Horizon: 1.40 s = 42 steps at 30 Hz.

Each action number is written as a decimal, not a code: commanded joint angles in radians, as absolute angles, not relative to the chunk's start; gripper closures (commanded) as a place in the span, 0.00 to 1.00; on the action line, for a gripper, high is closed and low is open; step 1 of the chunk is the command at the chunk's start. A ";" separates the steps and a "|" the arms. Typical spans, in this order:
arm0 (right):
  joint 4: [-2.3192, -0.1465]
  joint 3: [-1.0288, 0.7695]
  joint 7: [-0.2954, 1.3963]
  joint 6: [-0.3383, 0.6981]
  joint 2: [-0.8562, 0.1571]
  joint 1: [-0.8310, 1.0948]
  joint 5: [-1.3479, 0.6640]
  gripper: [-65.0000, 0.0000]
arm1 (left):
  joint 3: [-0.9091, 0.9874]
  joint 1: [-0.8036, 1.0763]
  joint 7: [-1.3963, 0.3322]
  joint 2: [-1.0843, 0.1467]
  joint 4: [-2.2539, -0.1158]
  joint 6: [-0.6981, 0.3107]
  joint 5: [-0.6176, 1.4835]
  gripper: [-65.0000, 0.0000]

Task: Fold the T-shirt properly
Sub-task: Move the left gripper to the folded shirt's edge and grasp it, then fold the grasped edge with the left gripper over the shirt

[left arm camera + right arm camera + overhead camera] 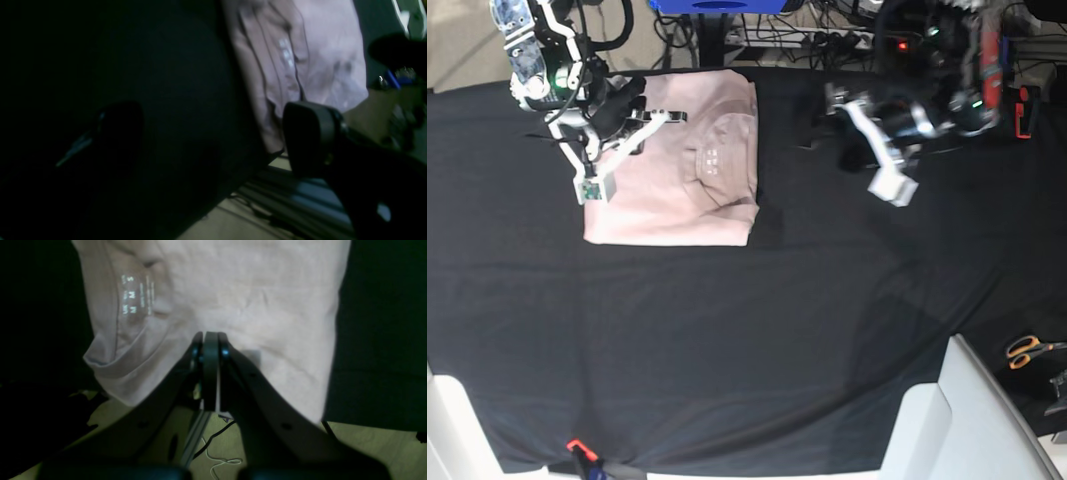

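T-shirt (677,170): 1, folded | hands: 2 | scissors (1027,349): 1

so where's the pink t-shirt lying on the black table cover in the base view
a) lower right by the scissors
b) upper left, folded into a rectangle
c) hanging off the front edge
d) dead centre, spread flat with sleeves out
b: in the base view the T-shirt lies as a folded rectangle in the upper left of the black table cover, far from the scissors.

Dim blurred wrist views, evenly lit sharper base view
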State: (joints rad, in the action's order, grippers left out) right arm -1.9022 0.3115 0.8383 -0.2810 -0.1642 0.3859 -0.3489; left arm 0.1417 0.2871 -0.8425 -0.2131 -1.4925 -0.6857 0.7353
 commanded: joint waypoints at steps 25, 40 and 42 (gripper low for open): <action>-1.919 0.174 0.693 -0.282 -0.163 0.463 -0.352 1.00 | -0.269 0.051 -0.702 -0.119 -1.089 -0.698 0.759 0.11; -1.917 -0.013 0.616 -0.170 -0.159 0.526 -0.354 1.00 | -0.280 0.007 -0.717 -0.151 -1.099 -0.651 0.759 1.00; -1.917 -0.024 0.616 -0.170 -0.159 0.526 -0.354 1.00 | -0.280 0.005 -0.773 -0.174 -1.167 -0.625 0.759 1.00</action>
